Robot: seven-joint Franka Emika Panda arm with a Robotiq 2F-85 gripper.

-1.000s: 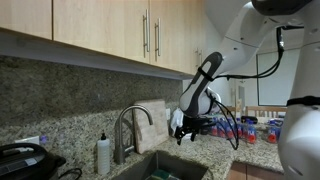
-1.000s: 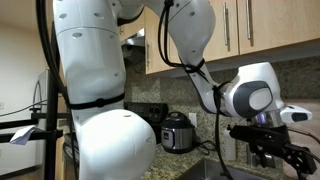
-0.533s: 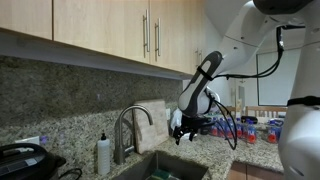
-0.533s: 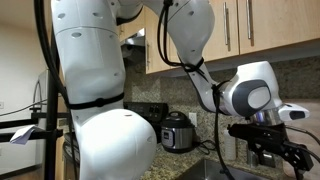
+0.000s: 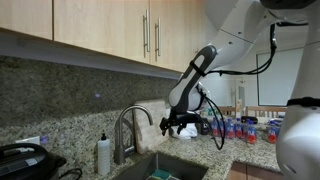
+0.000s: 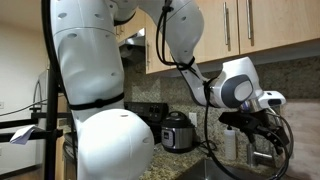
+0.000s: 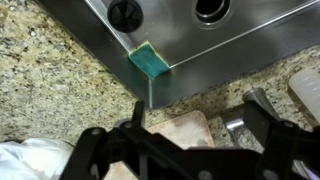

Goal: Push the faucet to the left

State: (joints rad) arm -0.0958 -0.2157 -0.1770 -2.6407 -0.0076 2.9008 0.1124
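The faucet [image 5: 127, 126] is a tall steel gooseneck tap behind the sink [image 5: 160, 166], its spout arching right and down. My gripper [image 5: 169, 124] hangs just right of the spout tip at about spout height; I cannot tell if they touch. In the wrist view my gripper [image 7: 198, 118] is open and holds nothing, with its dark fingers [image 7: 259, 108] wide apart. A short steel piece [image 7: 236, 124] lies beside the right finger; it may be part of the faucet. The gripper also shows in an exterior view [image 6: 262, 142].
A white soap bottle [image 5: 103, 155] with a dark pump stands left of the faucet. A green sponge [image 7: 150, 60] sits at the sink's corner, a pale wooden cutting board [image 7: 184, 132] on the granite counter. A rice cooker [image 6: 178, 131] stands by the wall. Bottles [image 5: 240, 128] stand at the right.
My arm has swung left toward the faucet. The gripper now sits close beside the spout tip. The faucet has not visibly moved.
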